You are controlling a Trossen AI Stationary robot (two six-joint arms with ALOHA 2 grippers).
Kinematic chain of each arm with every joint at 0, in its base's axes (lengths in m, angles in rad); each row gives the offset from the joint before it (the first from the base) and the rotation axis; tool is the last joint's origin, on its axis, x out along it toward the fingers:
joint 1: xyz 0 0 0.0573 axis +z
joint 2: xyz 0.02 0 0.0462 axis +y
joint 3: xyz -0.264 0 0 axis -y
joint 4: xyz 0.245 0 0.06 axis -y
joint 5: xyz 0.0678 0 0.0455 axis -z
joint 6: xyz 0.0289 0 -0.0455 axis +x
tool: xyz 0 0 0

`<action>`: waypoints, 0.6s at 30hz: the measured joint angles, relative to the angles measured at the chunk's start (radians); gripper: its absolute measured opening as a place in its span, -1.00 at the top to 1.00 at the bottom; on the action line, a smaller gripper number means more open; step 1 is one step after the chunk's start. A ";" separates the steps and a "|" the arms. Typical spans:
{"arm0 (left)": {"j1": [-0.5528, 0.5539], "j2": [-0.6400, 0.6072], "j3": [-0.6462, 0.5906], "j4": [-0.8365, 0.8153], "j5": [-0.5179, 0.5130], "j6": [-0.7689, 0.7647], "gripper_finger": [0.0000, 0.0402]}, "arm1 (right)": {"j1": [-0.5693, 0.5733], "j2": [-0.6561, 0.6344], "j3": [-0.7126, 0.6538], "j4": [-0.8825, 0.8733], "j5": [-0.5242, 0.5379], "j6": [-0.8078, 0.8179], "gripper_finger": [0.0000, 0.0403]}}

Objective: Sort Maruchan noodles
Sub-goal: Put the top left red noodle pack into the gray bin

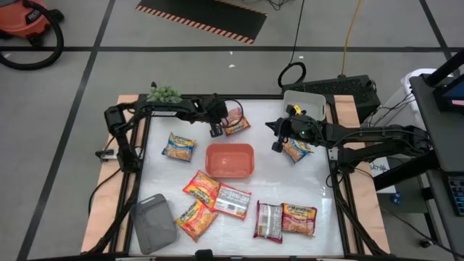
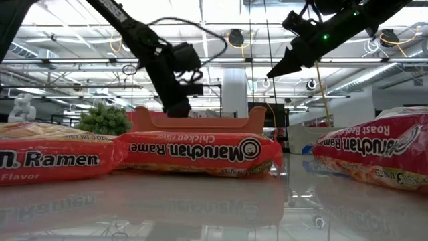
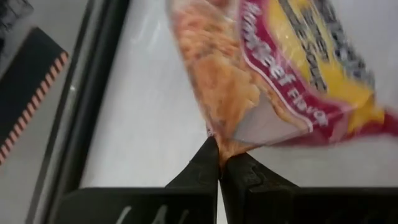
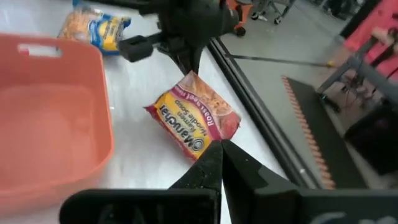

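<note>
Overhead, a shallow red plastic tray (image 1: 230, 160) sits near the middle of the white table (image 1: 290, 185). Just behind the tray, the left gripper (image 1: 217, 130) is pinched on the corner of a red-pink Maruchan ramen packet (image 1: 237, 124). To the tray's right, the right gripper (image 1: 278, 144) hangs with its fingers pressed together next to an orange-yellow packet (image 1: 296, 149). A blue-yellow packet (image 1: 178, 146) lies left of the tray. Other packets (image 1: 217, 196) lie in front of it, and a grey tray (image 1: 153, 222) sits front-left.

From table height, the red tray (image 2: 194, 119) stands behind a chicken-flavour packet (image 2: 200, 154); the left gripper (image 2: 179, 107) hangs over the tray's edge, and the right gripper (image 2: 275, 72) is raised, its tips together.

Through the left wrist camera, the left gripper (image 3: 219, 168) clamps the crinkled corner of the red-pink packet (image 3: 280, 68).

Through the right wrist camera, the right gripper (image 4: 219, 149) is closed and empty; beyond it the red-pink packet (image 4: 194, 118) is held by the left gripper (image 4: 189, 65), with the red tray (image 4: 56, 118) alongside.
</note>
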 joint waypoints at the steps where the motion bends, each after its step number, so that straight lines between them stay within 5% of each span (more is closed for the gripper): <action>1: -0.009 -0.015 0.000 0.002 -0.002 -0.003 0.99 | -0.005 0.001 0.000 0.001 0.000 0.042 1.00; 9: -0.104 -0.114 0.000 0.017 -0.097 -0.011 0.99 | -0.014 0.092 0.000 0.002 -0.028 0.269 0.88; 18: -0.205 -0.170 0.000 0.109 -0.262 -0.004 1.00 | -0.009 0.197 0.000 0.007 -0.118 0.491 0.49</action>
